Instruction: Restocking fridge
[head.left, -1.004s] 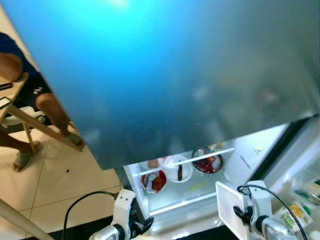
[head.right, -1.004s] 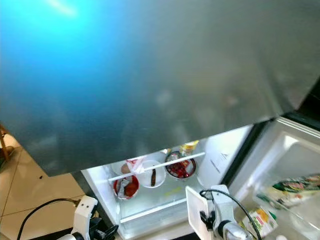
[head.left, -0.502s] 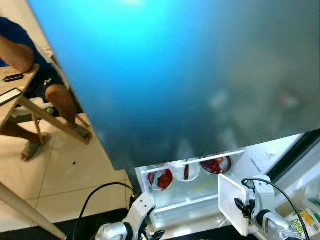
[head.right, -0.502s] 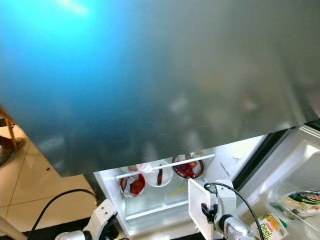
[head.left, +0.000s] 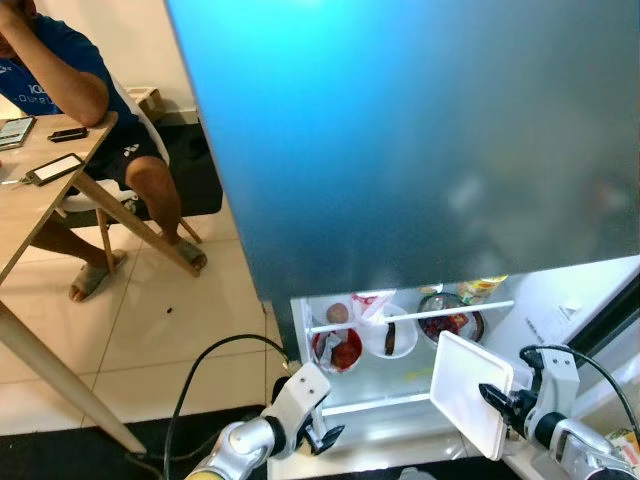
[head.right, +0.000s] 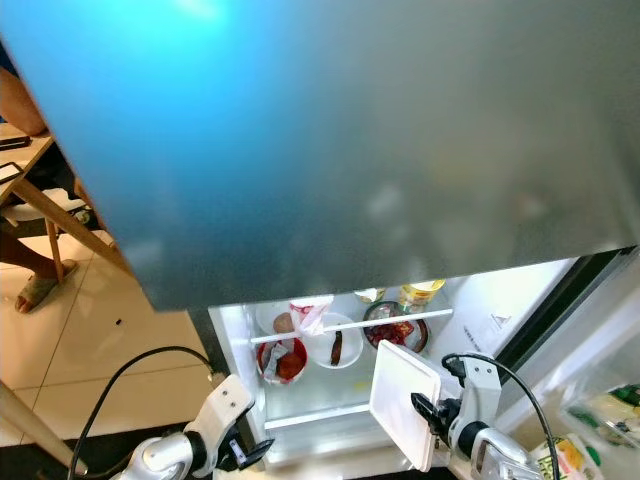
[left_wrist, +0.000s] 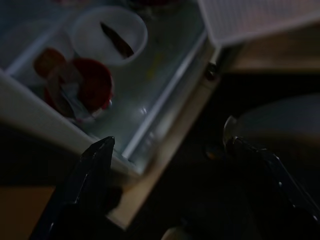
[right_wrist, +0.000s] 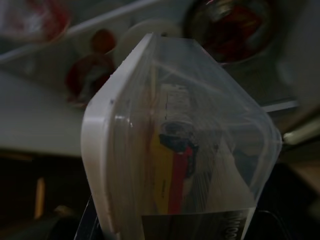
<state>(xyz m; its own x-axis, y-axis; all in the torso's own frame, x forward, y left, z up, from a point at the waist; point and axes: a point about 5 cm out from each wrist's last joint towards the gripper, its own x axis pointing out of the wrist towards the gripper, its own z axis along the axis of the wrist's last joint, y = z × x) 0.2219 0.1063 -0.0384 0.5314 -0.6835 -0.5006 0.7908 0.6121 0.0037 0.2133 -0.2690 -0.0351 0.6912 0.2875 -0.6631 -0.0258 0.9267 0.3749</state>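
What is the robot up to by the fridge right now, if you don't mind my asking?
The robot stands over an open fridge whose lit shelf holds bowls of food. Its right pincer holds a white-lidded plastic container in front of that shelf, not yet set down. The left pincer is open and empty near the shelf's front edge. A person sits at a wooden table to the left.

We're in a home kitchen or dining area: an open fridge (head.left: 470, 150) fills the view, its lit shelf (head.left: 400, 375) holding bowls of food (head.left: 395, 335) and a jar (head.right: 420, 293). Pale floor tiles (head.left: 130, 340) spread out beside it, and a person (head.left: 70, 90) in sandals sits at a wooden table (head.left: 30, 210) with a phone (head.left: 55, 168) lying on it.
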